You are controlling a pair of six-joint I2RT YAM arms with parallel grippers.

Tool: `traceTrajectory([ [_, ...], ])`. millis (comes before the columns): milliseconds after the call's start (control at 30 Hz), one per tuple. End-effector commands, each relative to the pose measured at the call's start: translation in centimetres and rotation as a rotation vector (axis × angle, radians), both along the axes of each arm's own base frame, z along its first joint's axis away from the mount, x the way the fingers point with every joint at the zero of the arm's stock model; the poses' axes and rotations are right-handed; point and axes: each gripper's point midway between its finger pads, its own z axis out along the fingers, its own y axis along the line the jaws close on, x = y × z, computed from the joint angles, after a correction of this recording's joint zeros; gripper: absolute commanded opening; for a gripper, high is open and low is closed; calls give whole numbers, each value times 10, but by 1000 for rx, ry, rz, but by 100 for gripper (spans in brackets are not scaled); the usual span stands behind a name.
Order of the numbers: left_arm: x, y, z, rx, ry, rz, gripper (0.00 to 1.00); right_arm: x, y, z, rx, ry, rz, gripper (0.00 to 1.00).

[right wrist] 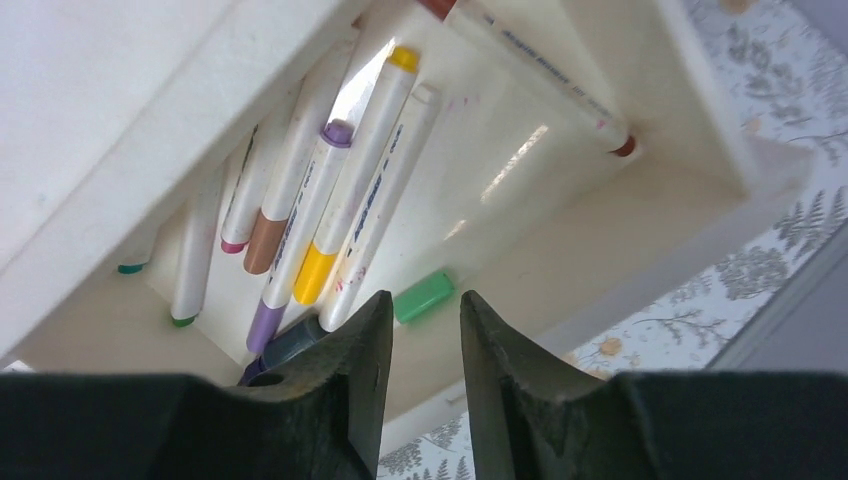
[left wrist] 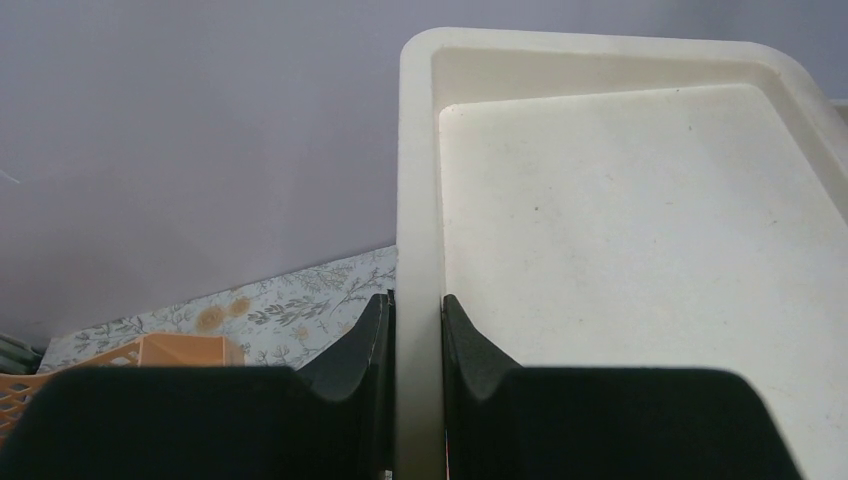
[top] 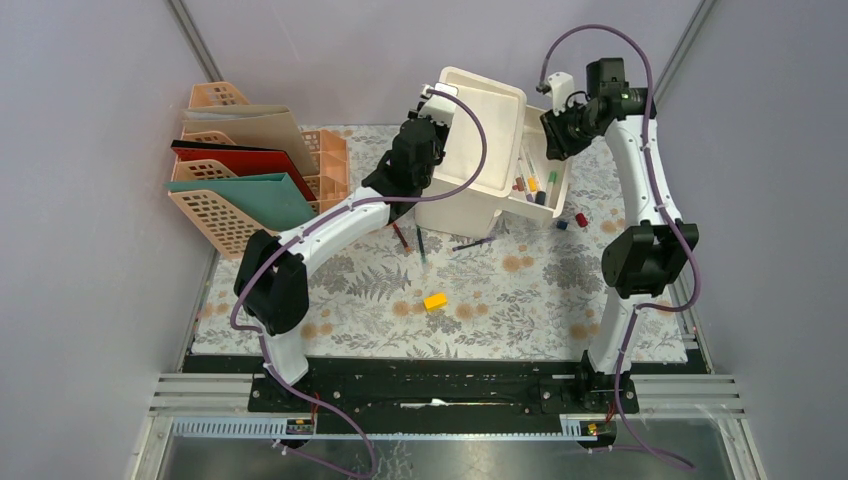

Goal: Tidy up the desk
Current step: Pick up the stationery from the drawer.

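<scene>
— Where was the left gripper [left wrist: 415, 303]?
— Clamped on the rim of the white bin [left wrist: 620, 250], with one finger inside and one outside. It sat above the far part of the desk [top: 500, 300], and the fern cloth showed below and to its left.
— And the right gripper [right wrist: 425, 300]?
— Its jaws were slightly apart with nothing between them, poised over the markers [right wrist: 335, 190] in the bin's side compartment. The desk lay beneath, showing past the bin's right edge.
</scene>
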Motion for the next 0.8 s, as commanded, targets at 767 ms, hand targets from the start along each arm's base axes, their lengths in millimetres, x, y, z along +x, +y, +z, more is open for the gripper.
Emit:
traceTrajectory([
  [767, 18, 18, 113, -193, -280, 2, 0, -14, 20, 22, 12, -52, 304, 38],
])
